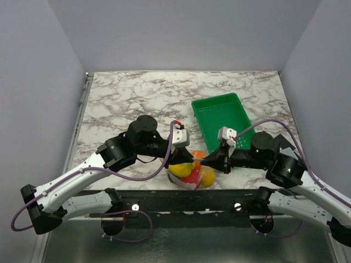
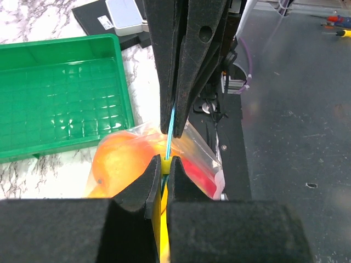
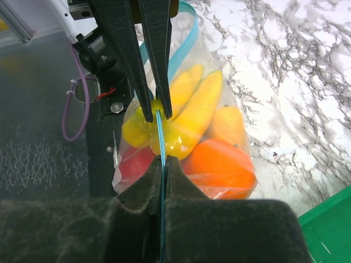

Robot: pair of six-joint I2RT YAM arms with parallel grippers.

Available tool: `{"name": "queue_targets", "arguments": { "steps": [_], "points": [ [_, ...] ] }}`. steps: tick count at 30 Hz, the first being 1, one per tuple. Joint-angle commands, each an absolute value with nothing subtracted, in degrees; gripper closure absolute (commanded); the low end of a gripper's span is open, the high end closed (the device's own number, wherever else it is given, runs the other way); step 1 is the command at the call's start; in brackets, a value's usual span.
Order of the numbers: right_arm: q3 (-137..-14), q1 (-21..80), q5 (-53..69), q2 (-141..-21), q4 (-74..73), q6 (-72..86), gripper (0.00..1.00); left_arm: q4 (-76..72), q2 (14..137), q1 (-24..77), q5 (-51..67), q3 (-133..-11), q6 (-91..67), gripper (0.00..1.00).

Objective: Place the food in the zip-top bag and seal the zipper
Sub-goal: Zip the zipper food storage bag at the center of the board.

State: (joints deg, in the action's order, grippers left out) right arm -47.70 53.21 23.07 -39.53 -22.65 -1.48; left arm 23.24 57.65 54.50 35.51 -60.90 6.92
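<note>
Top cam only gave me the clear soft plastic zip-top bag (image 1: 191, 174) between the arms, near the green ribbed plastic tray (image 1: 219, 118). Wrist cams showed left gripper (image 2: 166, 164) and right gripper (image 3: 163, 162) both clamped on its thin light blue zipper strip (image 3: 160, 137), with yellow plastic bananas (image 3: 200, 107) and a round orange plastic fruit (image 3: 219, 164) inside.

Green ribbed tray (image 1: 220, 116) right of centre on the white, grey-veined marble table (image 1: 137, 93), set at an angle to its edges. Near one tray corner, a flat black plate (image 2: 90, 17) carrying a small pale grey box (image 2: 123, 13). Black rail (image 1: 186, 198) along the table's near edge. Plain grey walls (image 1: 181, 33) around.
</note>
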Motion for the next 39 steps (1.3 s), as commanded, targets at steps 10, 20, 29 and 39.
{"name": "queue_targets", "arguments": {
  "steps": [10, 20, 29, 39],
  "points": [
    [-46.8, 52.8, 15.4, -36.7, -29.8, -1.0, 0.99, 32.7, 49.3, 53.3, 26.7, -59.8, 4.6, 1.0],
    [-45.7, 52.8, 13.5, -36.7, -29.9, -0.6, 0.99, 33.4, 47.1, 53.3, 25.0, -59.3, 2.2, 1.0],
    [-45.5, 52.8, 12.2, -35.9, -30.4, -0.3, 0.99, 34.3, 46.4, 53.3, 24.4, -59.6, 1.5, 1.0],
    [-45.9, 52.8, 8.2, -35.6, -31.6, -0.3, 0.99, 36.5, 45.1, 53.3, 21.4, -59.2, 0.9, 1.0]
  ]
}}
